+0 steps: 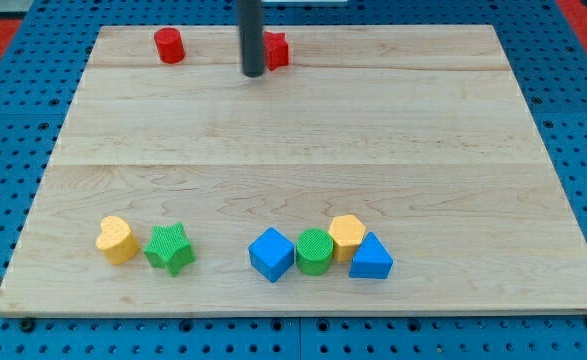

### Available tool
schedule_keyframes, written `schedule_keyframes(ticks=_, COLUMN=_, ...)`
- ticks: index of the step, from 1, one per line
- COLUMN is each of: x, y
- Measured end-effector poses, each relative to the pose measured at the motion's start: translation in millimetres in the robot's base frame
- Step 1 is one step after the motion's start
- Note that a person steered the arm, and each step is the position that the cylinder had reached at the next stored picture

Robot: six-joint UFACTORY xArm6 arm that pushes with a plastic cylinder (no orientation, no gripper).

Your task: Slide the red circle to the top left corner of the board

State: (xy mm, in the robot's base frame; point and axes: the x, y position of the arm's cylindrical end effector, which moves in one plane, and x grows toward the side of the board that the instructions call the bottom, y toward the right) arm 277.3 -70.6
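The red circle stands near the view's top left of the wooden board, a short way in from the corner. My tip is to its right, about 85 px away, not touching it. A second red block, shape unclear, sits just right of the rod and is partly hidden by it.
Along the view's bottom stand a yellow heart and a green star at the left. A blue cube, a green circle, a yellow block and a blue triangle cluster at the centre.
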Motion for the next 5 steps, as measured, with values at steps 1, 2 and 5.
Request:
schedule_keyframes(ticks=1, x=-34, y=53)
schedule_keyframes(ticks=2, x=-15, y=42)
schedule_keyframes(ticks=5, x=-20, y=-100)
